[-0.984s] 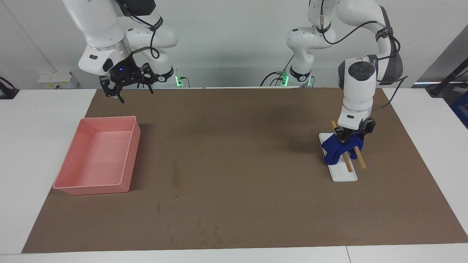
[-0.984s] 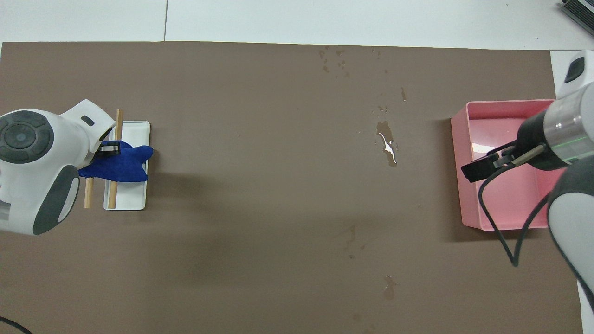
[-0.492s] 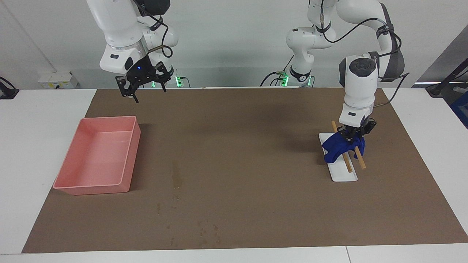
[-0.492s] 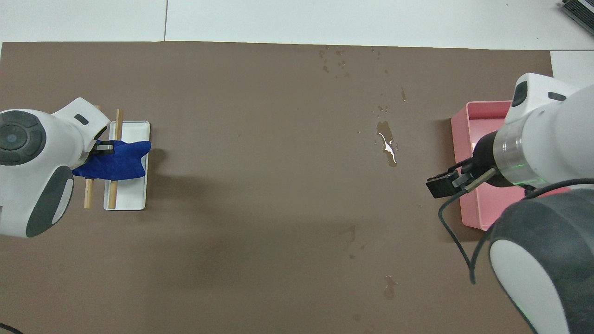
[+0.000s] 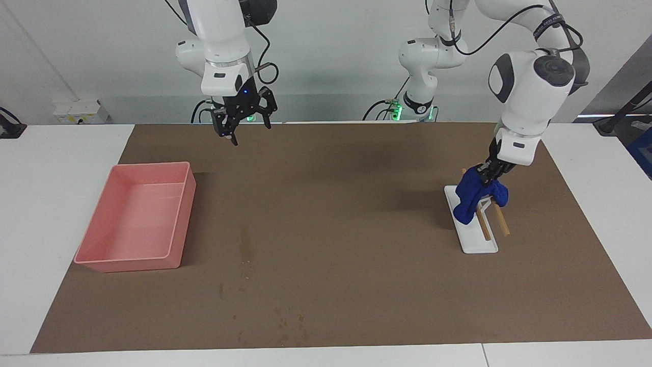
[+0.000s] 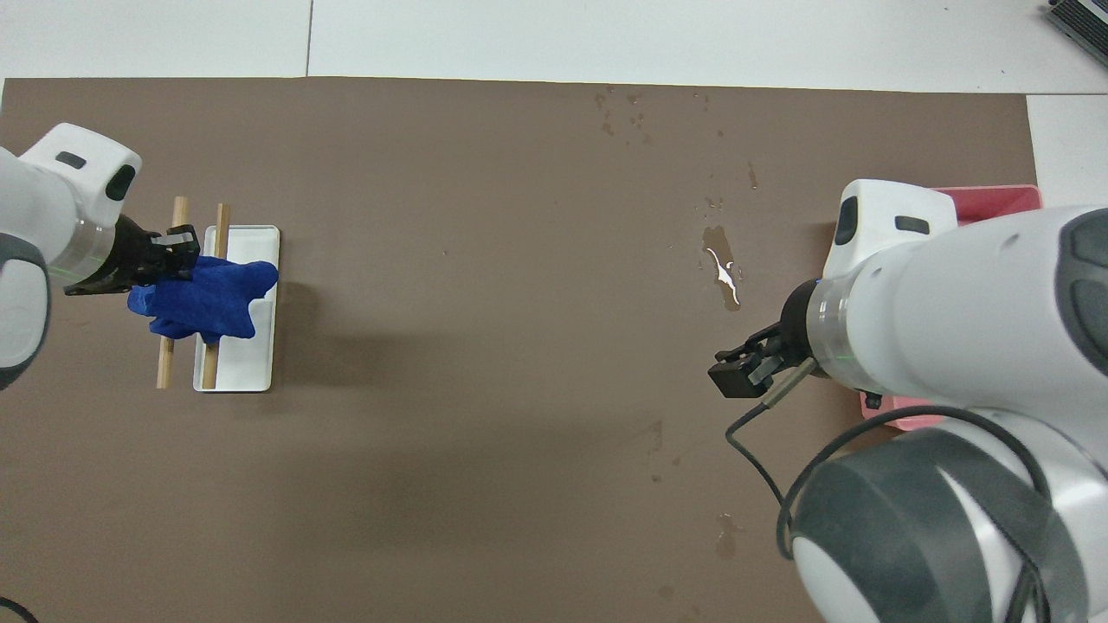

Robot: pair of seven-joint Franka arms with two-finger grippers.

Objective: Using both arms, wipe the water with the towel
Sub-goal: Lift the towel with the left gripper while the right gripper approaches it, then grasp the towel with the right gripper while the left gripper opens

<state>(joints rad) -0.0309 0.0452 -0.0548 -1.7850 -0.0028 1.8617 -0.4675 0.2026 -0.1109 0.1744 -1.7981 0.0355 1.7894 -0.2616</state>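
My left gripper (image 5: 487, 173) is shut on the deep-blue towel (image 5: 471, 196) and holds it hanging just above the white tray (image 5: 481, 245) at the left arm's end of the mat. The overhead view shows the same gripper (image 6: 169, 264), towel (image 6: 208, 298) and tray (image 6: 247, 368). The water (image 5: 246, 243) is a narrow dark streak on the brown mat, beside the pink bin; it glints in the overhead view (image 6: 723, 277). My right gripper (image 5: 243, 121) is open and empty, raised over the mat between the pink bin and the tray; it also shows in the overhead view (image 6: 736, 374).
A pink bin (image 5: 127, 262) stands at the right arm's end of the mat, mostly hidden under the right arm in the overhead view (image 6: 995, 192). Two wooden sticks (image 5: 501, 221) lie across the tray. Small wet specks (image 5: 285, 323) dot the mat farther from the robots than the water.
My left gripper has risen with the towel, lifting it off the sticks. My right gripper has moved from above the pink bin toward the middle of the table.
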